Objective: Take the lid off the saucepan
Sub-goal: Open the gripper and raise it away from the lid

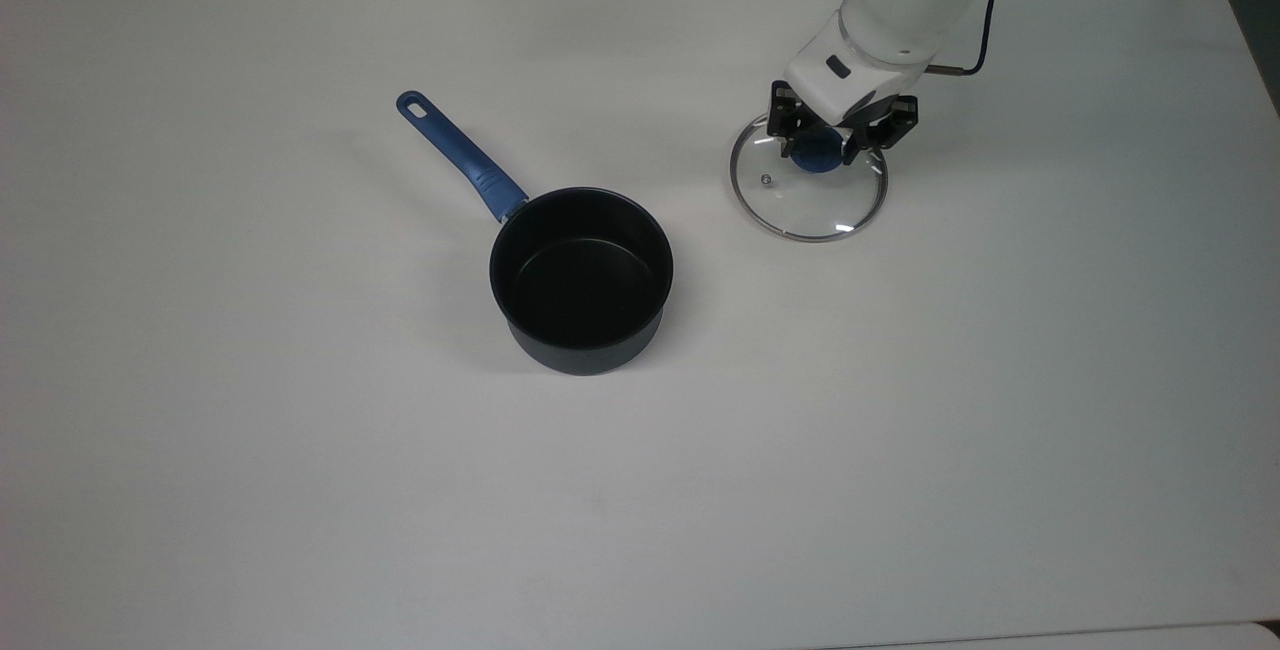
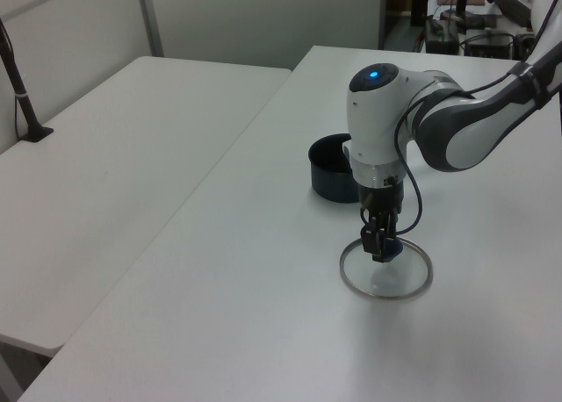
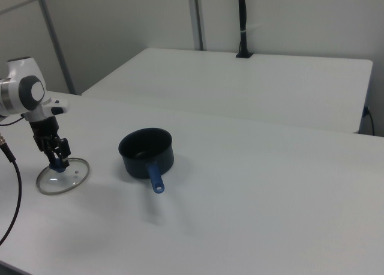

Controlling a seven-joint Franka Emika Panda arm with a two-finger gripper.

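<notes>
Letting go of the lid's blue knob [image 1: 818,154], end effector [image 1: 833,142] is opening, pointing straight down w/ lid [image 1: 809,192] directly beneath, apparently resting on tabletop [image 1: 300,450]. Saucepan [image 1: 581,277] stands open, well apart toward the top view's left, so finishing the release + straight lift looks like what's left.

Lid [image 1: 808,195] (clear glass, blue knob) lies flat on the table, well apart from the pan [image 1: 581,278]; pan stands upright, open, black inside, blue handle.
</notes>
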